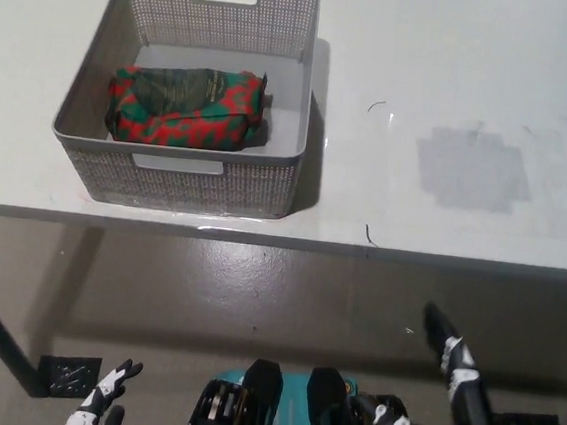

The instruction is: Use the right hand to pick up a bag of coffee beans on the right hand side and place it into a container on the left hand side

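The white surface (457,79) fills the upper part of my view, its front edge running across just below the middle. A grey patch (472,168) marks it toward the right side. The grey mesh container (196,179) sits near the surface's front-left corner, a cut-out handle in each end wall. Inside it, the bag of coffee beans (186,108) lies on its side, red and green with a dark panel, on the container's floor toward the front wall. My right hand (435,413) is low at the bottom right, below the surface's edge, fingers spread and holding nothing. My left hand (99,411) rests at the bottom left, fingers apart, also empty.
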